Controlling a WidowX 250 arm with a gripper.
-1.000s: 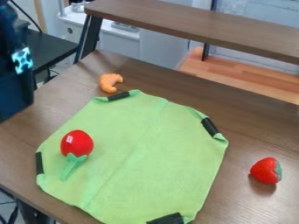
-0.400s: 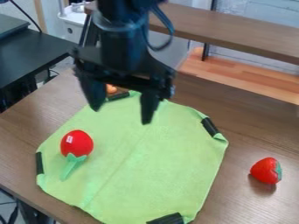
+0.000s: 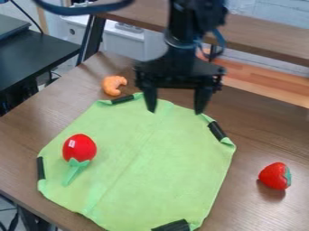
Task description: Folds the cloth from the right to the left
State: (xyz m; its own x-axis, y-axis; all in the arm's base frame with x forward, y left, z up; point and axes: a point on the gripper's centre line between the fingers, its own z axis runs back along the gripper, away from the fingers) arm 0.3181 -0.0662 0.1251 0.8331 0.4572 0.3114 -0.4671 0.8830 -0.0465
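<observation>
Black gripper (image 3: 175, 112): jaws apart, by the cloth's far edge; upper arm out of sight
Green cloth (image 3: 151, 153): spread on the wood-grain table (image 3: 265, 126), softly creased, near edge cut off

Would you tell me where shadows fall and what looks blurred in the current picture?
Camera view: a soft shadow lies just below the strawberry; the pincer looks blurred, its edges softer than the cloth's.

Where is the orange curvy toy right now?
In the camera view, the orange curved toy lies on the brown table toward the upper left, just beyond the green cloth's far edge, near a black clip.
</observation>
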